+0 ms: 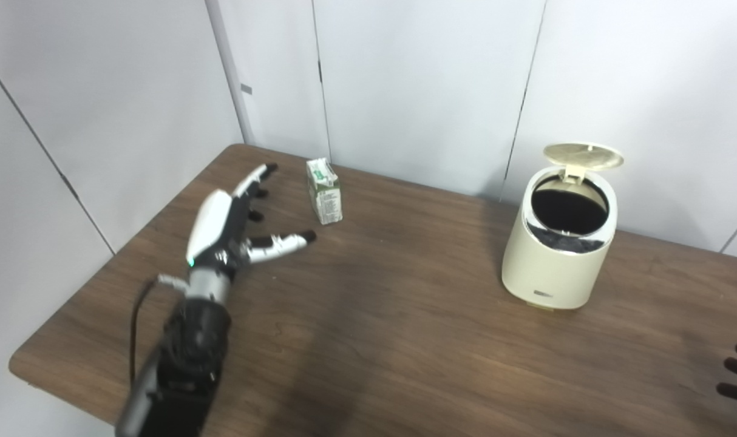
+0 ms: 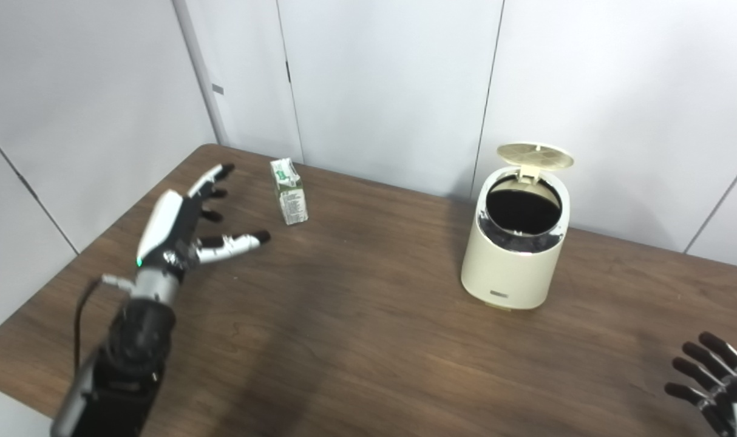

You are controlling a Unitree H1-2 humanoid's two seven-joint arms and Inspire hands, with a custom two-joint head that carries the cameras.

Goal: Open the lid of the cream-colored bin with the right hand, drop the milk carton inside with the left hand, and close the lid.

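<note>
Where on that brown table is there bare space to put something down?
The widest bare patch of the brown wooden table lies between the small green-and-white milk carton and the cream-colored bin with its lid up, running to the near edge. Less room shows at the near-right corner by the right hand, and where the open left hand hovers beside the carton.

- Right hand (image 2: 717, 379) sits cut off at the frame's bottom-right corner, only fingers showing.
- Bin (image 2: 514, 255) interior is dark; contents unreadable.
- Milk carton (image 2: 289, 191) print is too small to read.
</note>
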